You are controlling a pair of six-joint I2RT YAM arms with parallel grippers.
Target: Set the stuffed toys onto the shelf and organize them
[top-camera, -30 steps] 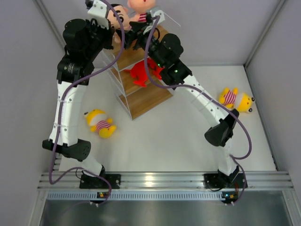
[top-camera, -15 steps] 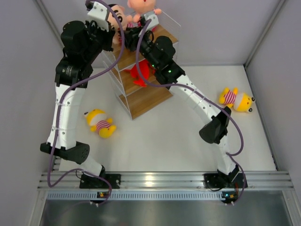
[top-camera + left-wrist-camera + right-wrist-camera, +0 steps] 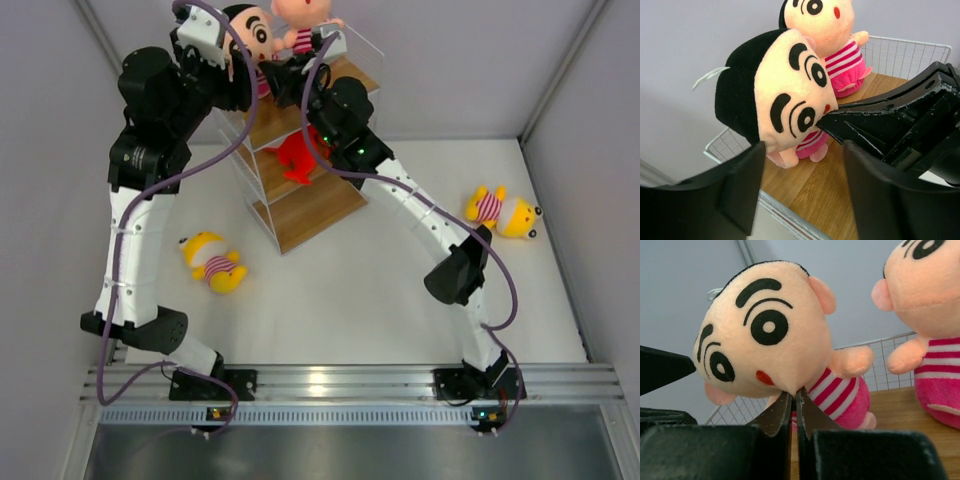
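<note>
Right gripper [image 3: 794,392] is pinched fully together, tips poked in right under the chin of the nearer boy doll [image 3: 765,335]. Whether there's a nip of fabric caught in there, I honestly can't tell. Left gripper [image 3: 802,160] has its jaws spread wide, one either side of that same doll's head, and as far as I can see it's not touching it. The doll sits on the top board of the shelf [image 3: 900,405], with the second boy doll [image 3: 935,295] just beside it at about 2 o'clock in the right wrist view.

My read: this is the straighten-it-up bit. I'd nudge gently at the chin or chest rather than the big floppy head and get its bottom flat on the wood. Then back the tips straight out so they don't snag and drag it into its neighbour or the wire edge.

Orientation: the long axis runs head to feet and it's tilted. The head leans to roughly 11 o'clock, feet are down at 5, and the face looks out toward the right wrist camera. Ideally it ends up upright like its mate.
</note>
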